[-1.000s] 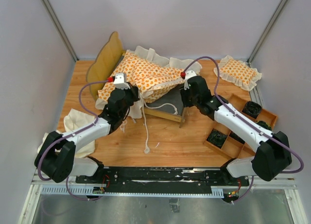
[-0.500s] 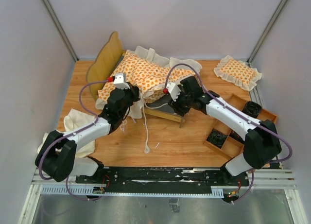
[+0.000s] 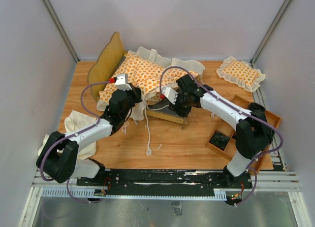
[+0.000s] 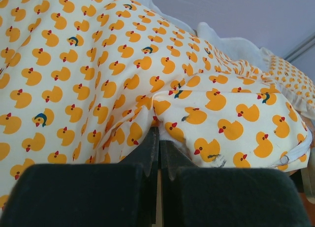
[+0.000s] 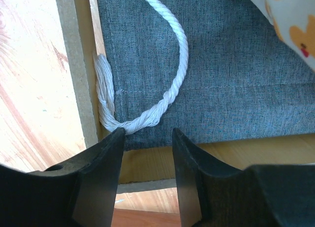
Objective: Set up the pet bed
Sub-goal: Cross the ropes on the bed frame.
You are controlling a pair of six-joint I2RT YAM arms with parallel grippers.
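The spread right pincer (image 5: pixel 146 138) hangs at six o'clock of the white twisted tie string (image 5: pixel 183 54), which lies twelve-to-six on the grey fabric base (image 5: pixel 246 89), while the left pincer (image 4: pixel 159 133) pinches the orange-duck-print cushion (image 4: pixel 74 64).

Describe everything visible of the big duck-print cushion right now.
The cushion is soft cream fabric printed with orange ducks, edged with a cream ruffle. It lies rumpled and tilted across the bed frame, one end by the headboard, leaving the near right corner of the grey base bare. The left gripper is shut on a fold at its near edge. One white tie string trails onto the table; a second string lies on the base.
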